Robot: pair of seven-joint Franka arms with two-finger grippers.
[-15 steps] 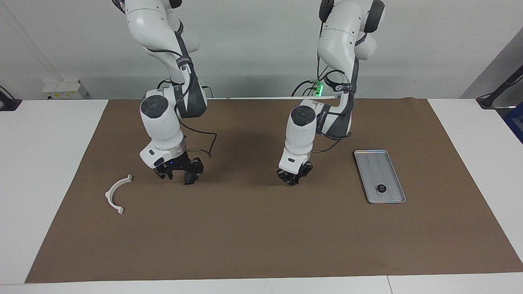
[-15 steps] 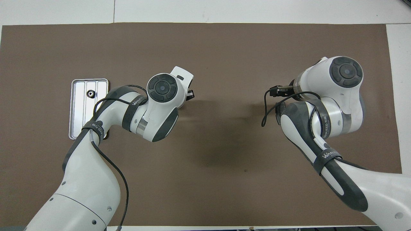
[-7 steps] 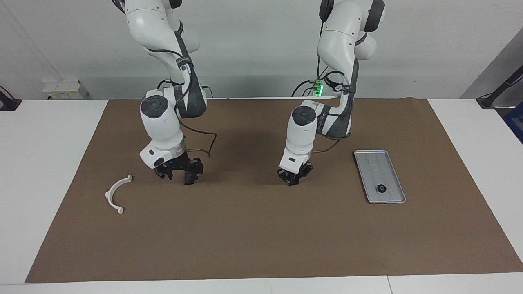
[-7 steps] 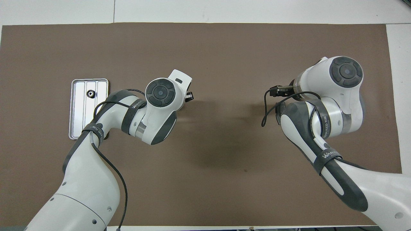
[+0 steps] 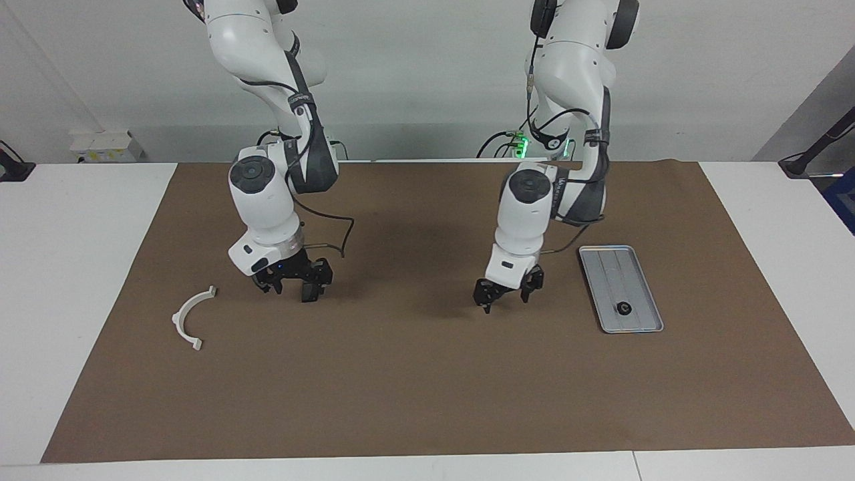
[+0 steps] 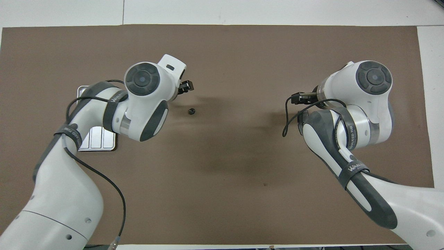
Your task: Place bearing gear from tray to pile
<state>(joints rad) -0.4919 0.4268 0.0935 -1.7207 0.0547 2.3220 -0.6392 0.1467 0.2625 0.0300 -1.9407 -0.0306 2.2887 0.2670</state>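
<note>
In the facing view my left gripper (image 5: pixel 505 300) hangs low over the brown mat (image 5: pixel 414 387), fingers spread and holding nothing, just beside the tray (image 5: pixel 614 267) on the side toward the right arm. The bearing gear (image 5: pixel 624 308) lies in the tray, at the end farther from the robots. My right gripper (image 5: pixel 294 288) waits with its fingers apart too, over the mat near the white bracket (image 5: pixel 187 314), which sits well apart from the tray, toward the right arm's end. To do this step well, I judge I should carry the left gripper over the rim, centre it above the gear, come straight down and pinch across its outside without scraping the ribbed floor. In the overhead view my left arm covers most of the tray (image 6: pixel 97 140), and the gear is hidden. Only this view shows a small dark round part (image 6: pixel 191 111) on the mat, just nearer the robots than the left gripper (image 6: pixel 184 86). I cannot tell what it is.
</note>
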